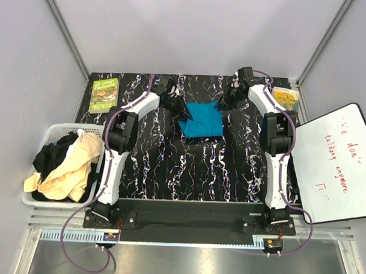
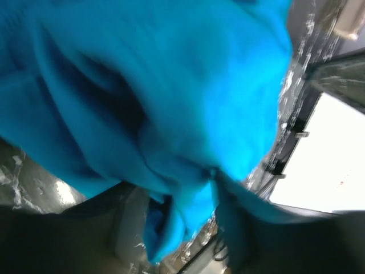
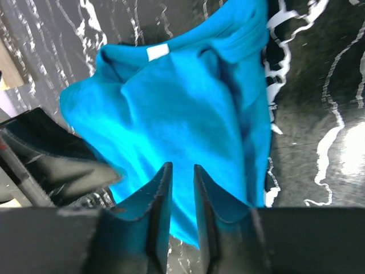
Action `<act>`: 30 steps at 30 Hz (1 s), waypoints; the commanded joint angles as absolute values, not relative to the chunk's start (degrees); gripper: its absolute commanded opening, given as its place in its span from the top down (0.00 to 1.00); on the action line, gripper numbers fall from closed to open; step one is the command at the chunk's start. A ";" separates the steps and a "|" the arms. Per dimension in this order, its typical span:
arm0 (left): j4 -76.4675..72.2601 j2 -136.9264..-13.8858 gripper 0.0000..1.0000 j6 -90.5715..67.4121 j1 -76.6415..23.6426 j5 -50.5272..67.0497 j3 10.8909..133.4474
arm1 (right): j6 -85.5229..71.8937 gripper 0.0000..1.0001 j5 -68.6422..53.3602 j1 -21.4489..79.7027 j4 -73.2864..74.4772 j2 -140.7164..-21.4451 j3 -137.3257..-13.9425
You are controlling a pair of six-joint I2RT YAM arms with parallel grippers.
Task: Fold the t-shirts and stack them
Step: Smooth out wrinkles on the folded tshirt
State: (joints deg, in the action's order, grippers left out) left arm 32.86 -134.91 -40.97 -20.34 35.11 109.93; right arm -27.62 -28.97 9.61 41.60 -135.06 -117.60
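At the far centre of the surface (image 1: pixel 188 167) lies the teal shirt (image 1: pixel 200 121), soft, light and limp, best pinched at corners; left end effector (image 2: pixel 188 220) grips its edge, right end effector (image 3: pixel 182 171) hovers nearly closed, empty.

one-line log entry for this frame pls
task: fold/stack | teal t-shirt: part-folded, far centre | left end effector: pinching its edge | right end effector: nearly shut above it | white basket: black t-shirt, cream t-shirts waiting
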 commanded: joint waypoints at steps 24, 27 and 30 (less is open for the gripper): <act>32.78 -133.24 1.00 -40.78 -18.37 34.01 106.26 | -28.04 0.67 -22.23 10.11 40.96 -142.91 -124.71; 33.66 -134.03 1.00 -40.34 -18.19 34.28 107.31 | -28.39 0.67 -22.76 10.11 41.39 -142.65 -126.03; 33.84 -134.38 1.00 -40.17 -18.11 34.45 107.58 | -28.21 0.67 -21.98 10.11 42.01 -140.72 -125.95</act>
